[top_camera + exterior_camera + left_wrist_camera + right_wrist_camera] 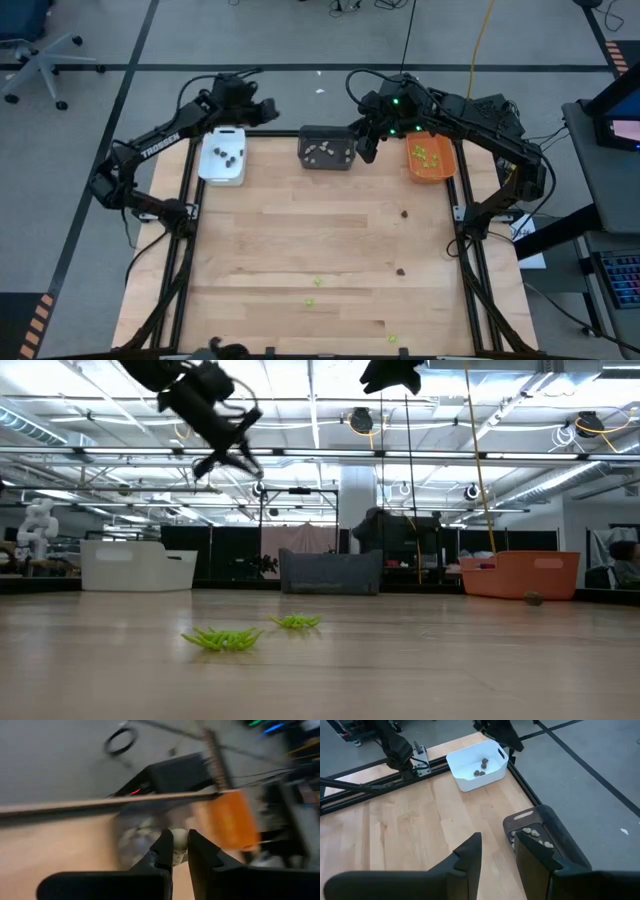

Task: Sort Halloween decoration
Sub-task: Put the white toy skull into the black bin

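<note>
- Halloween decoration pieces are spread over the wooden table (300,240) and three trays along its far edge; the dark grey tray (327,148) in the middle of that edge serves as the landmark here.
- Pale pieces (322,151) lie inside the dark grey tray.
- The white tray (222,157) stands to the left of the dark grey tray and holds a few dark pieces (229,154).
- The orange tray (431,160) stands to the right of the dark grey tray and holds lime green pieces (428,155).
- Two dark pieces (404,213) lie loose on the table, nearer the front than the dark grey tray and to its right.
- Green pieces (318,283) lie on the table well in front of the dark grey tray, toward the near edge; the low view shows two of them (227,638) close up.
- The left gripper (180,842) hangs in the air to the right of the white tray, left of the dark grey tray, its fingers pinching one pale piece (179,839).
- The right gripper (497,845) hovers just over the right end of the dark grey tray, fingers parted with nothing between them.
</note>
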`<action>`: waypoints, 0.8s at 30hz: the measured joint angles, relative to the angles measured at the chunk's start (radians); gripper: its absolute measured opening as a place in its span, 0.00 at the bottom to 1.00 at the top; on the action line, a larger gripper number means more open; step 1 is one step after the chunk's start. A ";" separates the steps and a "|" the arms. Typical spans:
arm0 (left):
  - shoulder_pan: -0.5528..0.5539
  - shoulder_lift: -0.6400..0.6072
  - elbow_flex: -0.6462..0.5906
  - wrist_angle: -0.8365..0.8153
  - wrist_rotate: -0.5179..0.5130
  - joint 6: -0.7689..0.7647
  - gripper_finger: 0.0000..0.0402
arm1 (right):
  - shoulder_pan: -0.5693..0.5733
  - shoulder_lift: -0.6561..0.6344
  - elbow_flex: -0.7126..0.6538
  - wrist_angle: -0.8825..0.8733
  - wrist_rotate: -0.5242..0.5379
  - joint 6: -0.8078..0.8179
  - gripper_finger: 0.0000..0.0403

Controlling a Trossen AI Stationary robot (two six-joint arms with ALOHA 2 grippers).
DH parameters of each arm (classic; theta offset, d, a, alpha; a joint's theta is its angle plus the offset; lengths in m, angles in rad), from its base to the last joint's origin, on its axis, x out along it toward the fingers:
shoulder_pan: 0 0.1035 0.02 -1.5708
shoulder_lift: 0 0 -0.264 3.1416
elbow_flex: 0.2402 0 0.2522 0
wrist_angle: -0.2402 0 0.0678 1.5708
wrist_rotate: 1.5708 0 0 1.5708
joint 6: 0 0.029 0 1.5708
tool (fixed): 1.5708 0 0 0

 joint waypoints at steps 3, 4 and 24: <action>-0.053 0.039 0.018 0.106 0.001 -0.015 0.07 | -0.008 0.000 0.000 0.000 0.000 -0.005 0.25; -0.071 0.060 0.020 0.126 0.001 -0.015 0.07 | -0.010 0.000 0.000 -0.003 0.000 -0.008 0.25; -0.239 0.358 0.019 0.314 -0.052 -0.328 0.31 | -0.013 -0.055 0.000 -0.227 -0.001 -0.072 0.25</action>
